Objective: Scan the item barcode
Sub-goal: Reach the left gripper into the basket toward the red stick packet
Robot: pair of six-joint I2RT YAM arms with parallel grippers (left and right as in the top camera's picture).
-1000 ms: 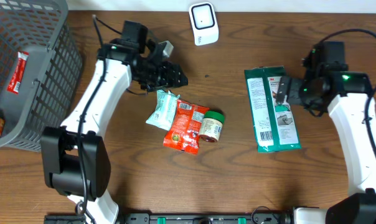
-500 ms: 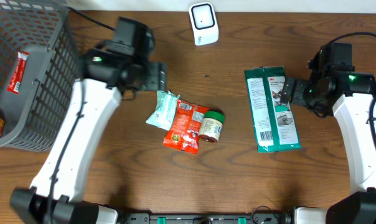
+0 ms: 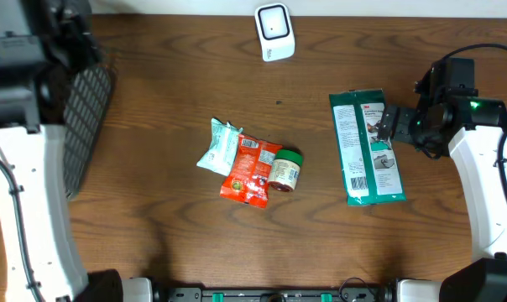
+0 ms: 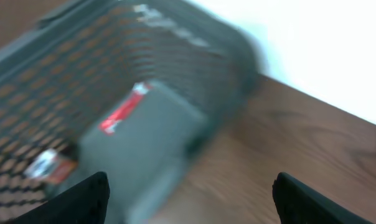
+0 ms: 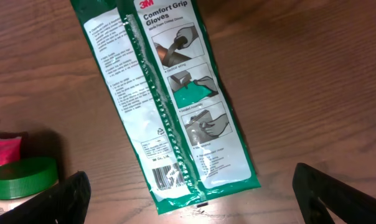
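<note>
On the worktop's right side, the green glove pack lies flat, its barcode facing up, and the right claw is spread wide and empty above that end. The left claw hangs released over the grey basket, which seems to hold a red bar and an orange packet, though blur leaves that unsure. The white scanner stands well apart at the far edge.

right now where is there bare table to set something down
Bare table lies between the jar and the glove pack, between the basket and the pouch, and along the near edge. Crowded: pouch, red packet and jar touch.
</note>
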